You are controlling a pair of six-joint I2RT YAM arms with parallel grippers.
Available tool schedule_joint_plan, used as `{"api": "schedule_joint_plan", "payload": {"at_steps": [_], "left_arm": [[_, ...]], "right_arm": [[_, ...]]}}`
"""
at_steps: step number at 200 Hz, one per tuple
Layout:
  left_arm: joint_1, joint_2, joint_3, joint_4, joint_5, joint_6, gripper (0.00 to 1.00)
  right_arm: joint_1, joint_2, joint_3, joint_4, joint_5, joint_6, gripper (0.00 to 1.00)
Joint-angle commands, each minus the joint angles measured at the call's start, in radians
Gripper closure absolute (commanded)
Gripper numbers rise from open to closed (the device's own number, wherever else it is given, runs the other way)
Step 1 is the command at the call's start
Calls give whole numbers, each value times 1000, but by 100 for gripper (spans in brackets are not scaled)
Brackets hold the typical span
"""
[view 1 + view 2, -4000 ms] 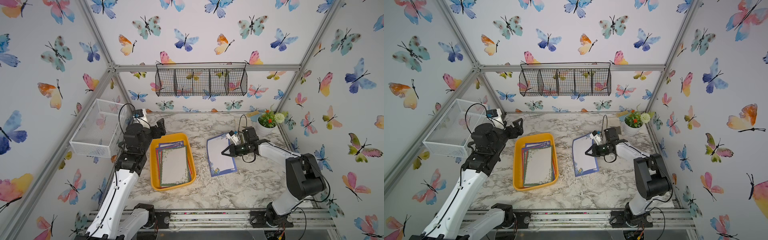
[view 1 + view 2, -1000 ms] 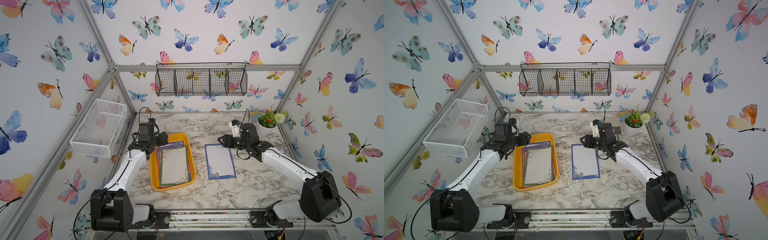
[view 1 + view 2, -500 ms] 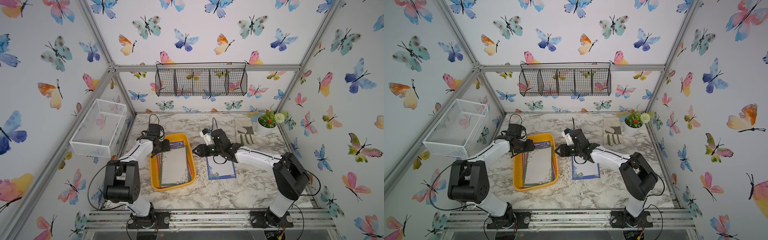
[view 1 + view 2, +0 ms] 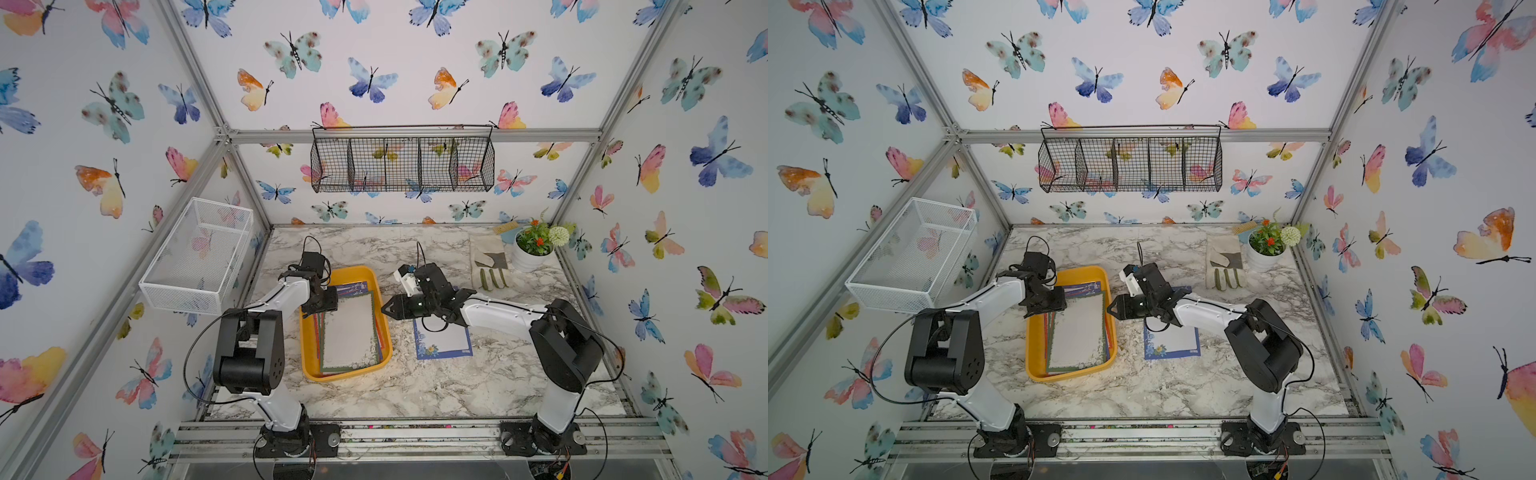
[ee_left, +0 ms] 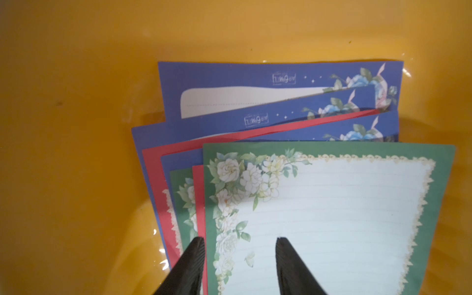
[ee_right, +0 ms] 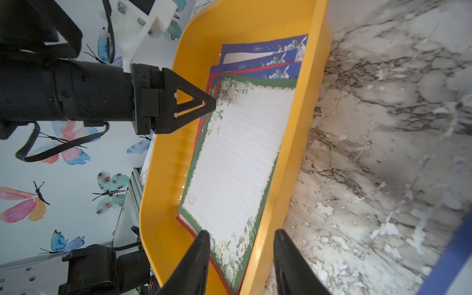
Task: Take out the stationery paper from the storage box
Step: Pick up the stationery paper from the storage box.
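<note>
Now, starting at your left: the left gripper (image 4: pixel 328 302) reaches down into the far left corner of the storage box (image 4: pixel 348 375). Its fingers (image 5: pixel 190 265) stand apart with a clear gap, straddling a long edge of the green-bordered top sheet (image 5: pixel 332 217). One finger is over the red-bordered sheets beside it, the other over its lined centre, and you see nothing pinched between them.

The stationery paper (image 4: pixel 349 332) lies inside the box as a loosely fanned stack. Its long axis follows the box's, running front to back on the table. Blue-bordered sheets (image 5: pixel 255 76) stick out at the far end. The top sheet has one white flower cluster at the corner by the left gripper and another at the diagonally opposite corner.

The right gripper (image 4: pixel 385 311) sits at the box's right wall. Its fingers (image 6: pixel 196 255) are parted, one over the box's inside and one over the marble table (image 6: pixel 383 153), gripping nothing.

Further right, a single blue sheet (image 4: pixel 442 343) lies flat on the table, outside the box and partly under the right arm. Its long axis also runs front to back, with its flowers at the near left corner.
</note>
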State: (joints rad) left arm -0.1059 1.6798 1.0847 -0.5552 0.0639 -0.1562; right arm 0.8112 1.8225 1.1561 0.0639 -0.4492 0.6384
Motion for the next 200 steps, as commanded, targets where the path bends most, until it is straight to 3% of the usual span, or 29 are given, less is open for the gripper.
{"api": "schedule_joint_plan", "payload": {"at_steps": [1, 200], "left_arm": [[-6, 16, 12, -33, -35, 14, 51], [-36, 83, 21, -60, -44, 32, 49]], "right_arm": [[3, -5, 14, -10, -3, -6, 57], [38, -5, 10, -29, 5, 12, 58]]}}
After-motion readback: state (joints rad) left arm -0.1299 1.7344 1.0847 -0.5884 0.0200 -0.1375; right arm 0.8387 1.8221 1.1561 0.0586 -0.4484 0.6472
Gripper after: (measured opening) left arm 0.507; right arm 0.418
